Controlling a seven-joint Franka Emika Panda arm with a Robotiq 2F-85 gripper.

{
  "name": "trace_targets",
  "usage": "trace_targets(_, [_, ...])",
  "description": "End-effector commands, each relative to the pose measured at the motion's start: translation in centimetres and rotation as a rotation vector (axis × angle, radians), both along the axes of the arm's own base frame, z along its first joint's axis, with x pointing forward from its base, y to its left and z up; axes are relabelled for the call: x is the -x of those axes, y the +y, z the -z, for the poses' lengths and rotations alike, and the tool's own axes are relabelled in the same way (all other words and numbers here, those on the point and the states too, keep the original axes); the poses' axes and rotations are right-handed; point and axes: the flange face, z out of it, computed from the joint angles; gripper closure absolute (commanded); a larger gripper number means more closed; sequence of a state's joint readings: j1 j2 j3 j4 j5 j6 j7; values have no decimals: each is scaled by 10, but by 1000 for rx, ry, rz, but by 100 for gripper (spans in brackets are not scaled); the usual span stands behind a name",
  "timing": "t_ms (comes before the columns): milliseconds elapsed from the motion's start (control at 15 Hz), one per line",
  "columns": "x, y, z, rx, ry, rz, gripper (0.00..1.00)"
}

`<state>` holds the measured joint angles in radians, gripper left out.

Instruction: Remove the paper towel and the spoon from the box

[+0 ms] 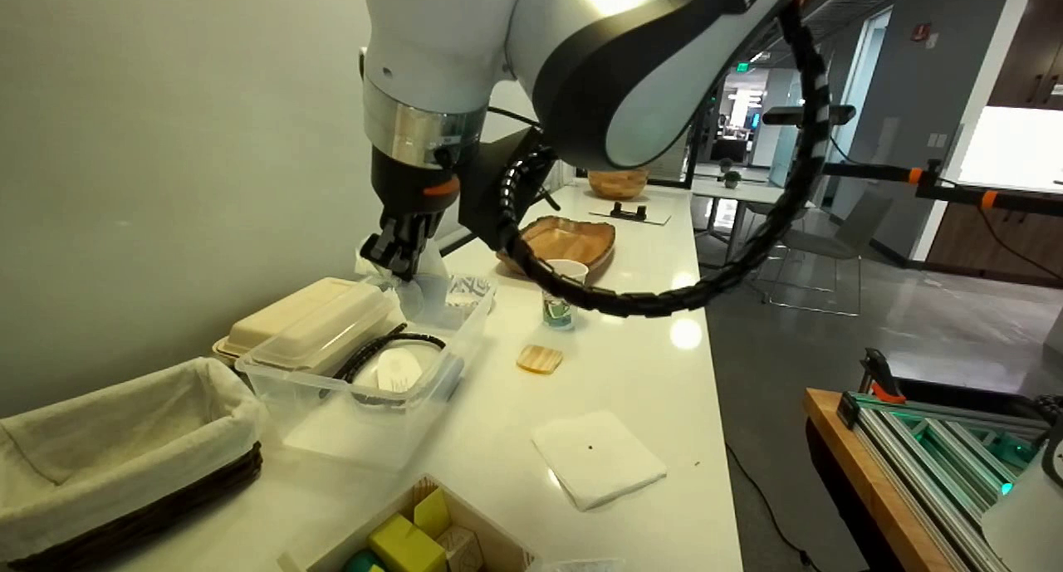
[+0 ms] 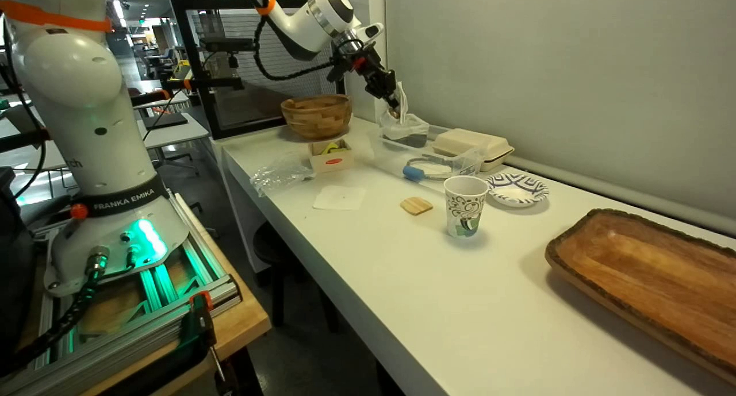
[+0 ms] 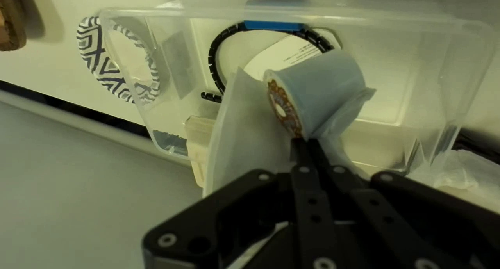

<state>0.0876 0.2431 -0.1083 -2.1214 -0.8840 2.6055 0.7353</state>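
Wrist view: tool (image 3: 306, 144) drawn almost together, paper towel (image 3: 250, 132) pinched at its tips; whether the pod (image 3: 328, 91) against them is also gripped cannot be told.
Paper towel: above the tub (image 1: 349, 435), in both exterior views.
Tub: holds a black ring (image 3: 212, 60); plate (image 2: 517, 192) just beside.
Box: on the counter (image 2: 402, 269), near the napkin (image 2: 339, 198), yellow-green blocks (image 1: 407, 547) inside.
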Motion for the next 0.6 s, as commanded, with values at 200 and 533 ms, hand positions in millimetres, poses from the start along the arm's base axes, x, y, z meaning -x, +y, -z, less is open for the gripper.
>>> trace_targets(200, [-2, -1, 43, -52, -8, -32, 73])
trace_targets(533, [10, 18, 34, -112, 88, 82, 43])
